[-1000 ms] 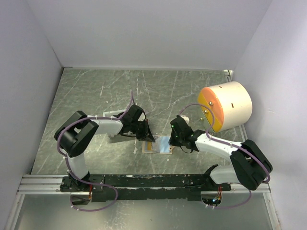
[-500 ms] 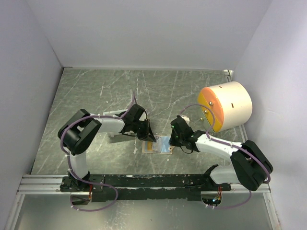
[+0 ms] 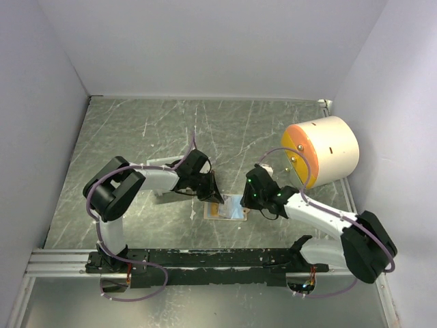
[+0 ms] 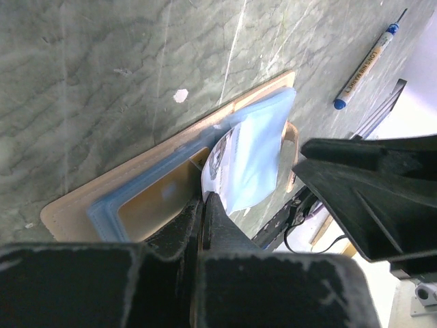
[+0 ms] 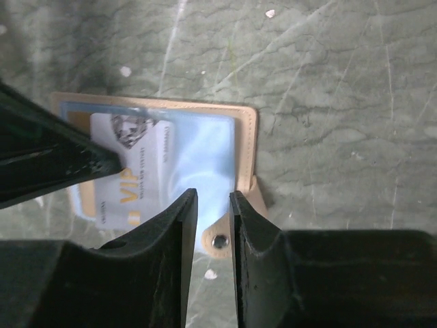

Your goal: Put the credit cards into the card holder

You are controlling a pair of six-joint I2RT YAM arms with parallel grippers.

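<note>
The tan card holder [image 3: 231, 208] lies open on the table between both grippers, its blue clear sleeve facing up. A white credit card [image 5: 130, 178] printed "VIP" sits partly inside that sleeve. My left gripper [image 4: 203, 198] is shut on the card's near edge [image 4: 222, 154], and from the right wrist view its tip [image 5: 102, 160] rests on the card. My right gripper [image 5: 213, 198] hovers over the holder's right end with a narrow gap between its fingers and nothing in it. The snap tab [image 5: 220, 239] shows through that gap. Other credit cards are out of view.
A large cream cylinder with an orange face [image 3: 321, 152] stands at the right. A white tray [image 3: 158, 165] is partly hidden behind the left arm. A white pen with a blue cap [image 4: 365, 61] lies on the table beyond the holder.
The right gripper's jaws have parted, and that arm's elbow has swung out to the right. The left gripper stays shut on the card, barely moved.
</note>
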